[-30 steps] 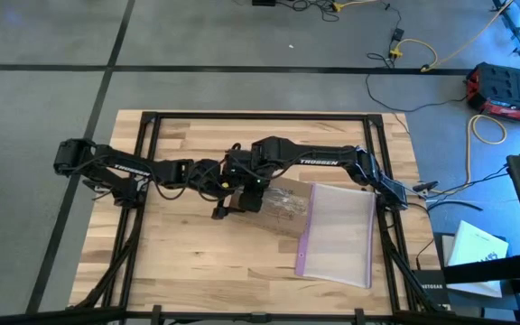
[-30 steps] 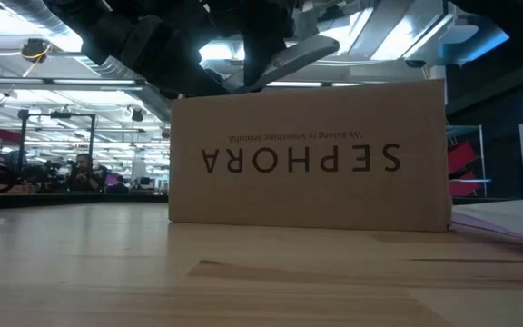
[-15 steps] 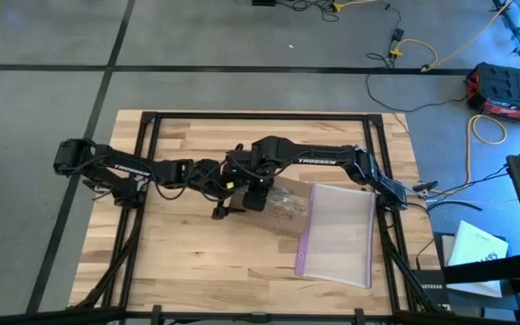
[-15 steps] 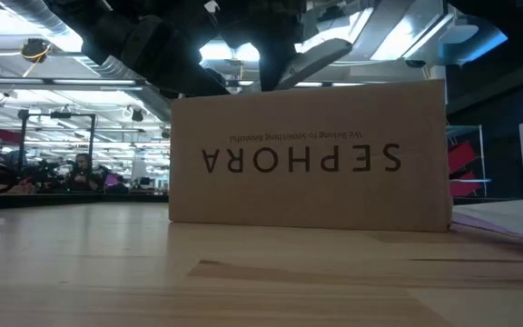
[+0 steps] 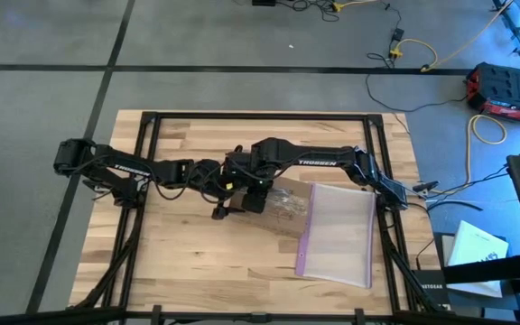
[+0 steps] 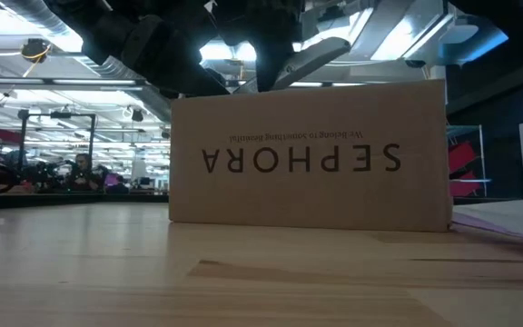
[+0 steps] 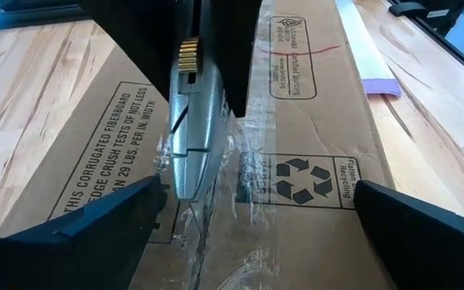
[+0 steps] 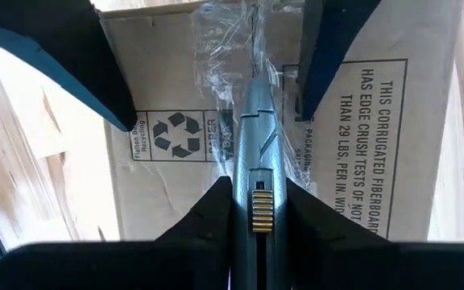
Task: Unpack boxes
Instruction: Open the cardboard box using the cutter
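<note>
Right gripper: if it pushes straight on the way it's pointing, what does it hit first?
The right gripper is shut on the grey knife tool, whose tip is already at the taped seam of the box. Going on would likely drive the blade into that tape first.

Even, soft light from above on my table; only faint shadows lie under my arms there, and nothing glares. Down low it turns contrasty: my arms hang as black silhouettes against bright ceiling lamps, the hall behind looks hazy, and the nearest boards go soft. The box face stays evenly lit, its lettering crisp. Through my wrist cameras the tape throws white glints, the knife has a dull sheen, and my own fingers loom dark and blurred at the edges.
</note>
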Controlling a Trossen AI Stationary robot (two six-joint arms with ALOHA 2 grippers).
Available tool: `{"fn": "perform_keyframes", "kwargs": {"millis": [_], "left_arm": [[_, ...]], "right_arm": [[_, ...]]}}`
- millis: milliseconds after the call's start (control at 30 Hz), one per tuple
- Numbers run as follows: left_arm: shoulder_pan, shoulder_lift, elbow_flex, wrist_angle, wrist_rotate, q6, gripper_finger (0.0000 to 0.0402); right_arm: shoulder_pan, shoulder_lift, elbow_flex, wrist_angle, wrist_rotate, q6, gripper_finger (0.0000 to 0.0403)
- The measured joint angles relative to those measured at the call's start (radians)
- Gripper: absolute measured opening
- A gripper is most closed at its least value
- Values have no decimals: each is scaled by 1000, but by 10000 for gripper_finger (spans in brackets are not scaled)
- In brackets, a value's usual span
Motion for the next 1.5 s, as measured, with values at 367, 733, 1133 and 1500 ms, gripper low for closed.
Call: {"fn": "perform_keyframes", "kwargs": {"millis": [367, 733, 1133, 1500], "left_arm": [[0, 0, 0, 0, 0, 0, 400], [0, 0, 0, 0, 0, 2, 400], [-1, 0, -1, 0, 1, 3, 400], [-1, 0, -1, 0, 2, 4, 400]], "right_arm": [[0, -1, -14, -8, -10, 0, 57], [0, -2, -15, -11, -33, -5, 57], [-3, 9, -15, -10, -36, -26, 57], [-4, 12, -15, -11, -71, -34, 57]]}}
